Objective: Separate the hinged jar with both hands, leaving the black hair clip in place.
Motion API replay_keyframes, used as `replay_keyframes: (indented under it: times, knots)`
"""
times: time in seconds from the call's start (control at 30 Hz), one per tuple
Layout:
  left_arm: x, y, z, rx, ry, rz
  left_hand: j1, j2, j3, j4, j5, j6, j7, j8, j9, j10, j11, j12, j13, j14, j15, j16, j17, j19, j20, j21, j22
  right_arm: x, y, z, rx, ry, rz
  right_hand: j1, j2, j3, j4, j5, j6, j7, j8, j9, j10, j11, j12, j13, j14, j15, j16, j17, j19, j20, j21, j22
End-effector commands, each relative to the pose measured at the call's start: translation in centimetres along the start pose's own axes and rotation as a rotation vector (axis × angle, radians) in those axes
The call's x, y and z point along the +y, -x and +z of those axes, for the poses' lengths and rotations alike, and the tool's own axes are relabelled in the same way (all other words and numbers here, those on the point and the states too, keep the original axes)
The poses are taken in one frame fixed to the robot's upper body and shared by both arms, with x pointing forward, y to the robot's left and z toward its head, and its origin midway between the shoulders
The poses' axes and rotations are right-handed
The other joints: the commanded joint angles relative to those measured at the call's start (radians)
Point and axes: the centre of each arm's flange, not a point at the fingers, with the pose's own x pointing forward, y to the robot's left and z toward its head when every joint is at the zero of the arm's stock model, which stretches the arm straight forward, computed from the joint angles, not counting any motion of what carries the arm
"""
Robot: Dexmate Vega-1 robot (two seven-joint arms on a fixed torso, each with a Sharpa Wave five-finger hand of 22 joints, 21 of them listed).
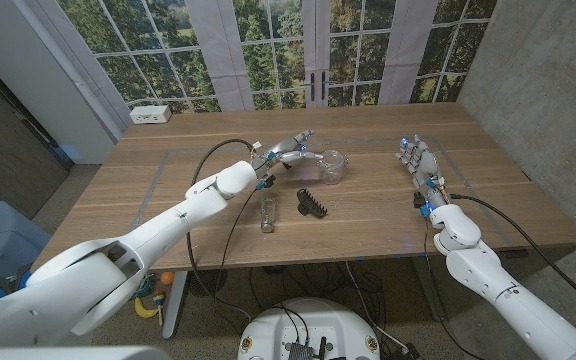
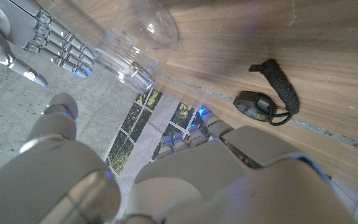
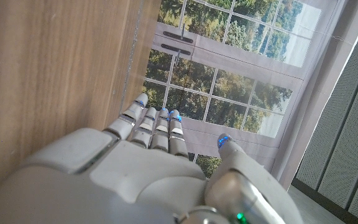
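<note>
Left hand (image 1: 290,150): fingers spread, reaching to clear jar (image 1: 332,166), holding nothing; contact cannot be confirmed. Right hand (image 1: 418,160): fingers apart and extended, empty, well apart from jar. Jar: standing upright at mid-table. Black hair clip (image 1: 312,203): on table (image 1: 388,215), near jar on robot's side. Small clear piece (image 1: 267,214): just left of clip.

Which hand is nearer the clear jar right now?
Left. The left hand is right beside the clear jar; the right hand stands well off to its other side.
</note>
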Motion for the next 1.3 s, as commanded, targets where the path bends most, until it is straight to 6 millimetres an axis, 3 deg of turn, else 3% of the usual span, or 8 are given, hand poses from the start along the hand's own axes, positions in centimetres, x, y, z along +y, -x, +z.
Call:
replay_keyframes:
  times: [0.03,0.77,1.0,1.17,1.3]
  knots:
    - [-1.3,-0.7,-0.1,0.011,-0.021,-0.037,0.025,-0.001,-0.013,0.0,0.017,0.019,-0.002,0.012,0.002,0.009,-0.008,0.011,0.001,0.003,-0.033,0.004,0.005,0.009,-0.008,0.005,0.002,-0.3,0.1,-0.2,0.0,-0.001,-0.007,0.003,0.01,0.0,-0.007,-0.005,0.008,0.003,0.003,0.005,0.008,0.003,0.006,0.001,0.006,0.001,0.004,0.0,0.009,0.005,-0.005,0.003]
    - [-3.1,-1.7,-0.7,0.045,-0.011,-0.059,0.099,0.004,-0.059,0.003,0.046,0.061,0.004,0.024,0.003,0.049,-0.012,0.02,0.001,0.029,-0.039,0.008,0.003,0.026,0.019,0.006,0.004,-0.7,0.4,-0.6,-0.002,-0.014,-0.017,-0.001,0.011,0.001,-0.014,-0.006,0.008,0.004,0.002,0.005,0.009,0.003,0.006,-0.005,0.006,0.003,0.006,-0.004,0.014,0.007,-0.015,0.003]
    - [-3.7,-2.3,-0.6,0.038,0.007,-0.074,0.143,0.006,-0.089,0.007,0.059,0.086,0.006,0.027,0.003,0.081,-0.014,0.025,0.001,0.087,-0.058,0.021,0.003,0.038,0.033,0.008,0.004,-0.9,0.6,-0.7,-0.001,-0.015,-0.022,-0.003,0.011,0.001,-0.016,-0.006,0.009,0.005,0.002,0.005,0.01,0.003,0.007,-0.007,0.006,0.003,0.006,-0.006,0.015,0.007,-0.018,0.003]
    - [-4.1,-2.9,-0.6,0.026,0.037,-0.091,0.157,0.006,-0.102,0.008,0.063,0.094,0.01,0.027,0.002,0.096,-0.016,0.027,0.001,0.106,-0.058,0.022,0.002,0.055,0.031,0.013,0.005,-1.1,0.8,-0.7,-0.001,-0.02,-0.032,-0.004,0.011,0.001,-0.018,-0.006,0.009,0.005,0.002,0.005,0.01,0.004,0.006,-0.008,0.007,0.005,0.007,-0.007,0.017,0.008,-0.021,0.004]
    - [-4.4,-3.2,-0.7,0.019,0.073,-0.1,0.17,0.007,-0.113,0.01,0.067,0.1,0.011,0.026,0.002,0.103,-0.014,0.026,0.002,0.113,-0.054,0.019,0.002,0.07,0.004,0.017,0.005,-1.2,1.0,-0.8,0.0,-0.018,-0.033,-0.005,0.011,0.001,-0.019,-0.006,0.01,0.005,0.002,0.005,0.01,0.003,0.006,-0.009,0.006,0.005,0.007,-0.008,0.018,0.008,-0.022,0.004]
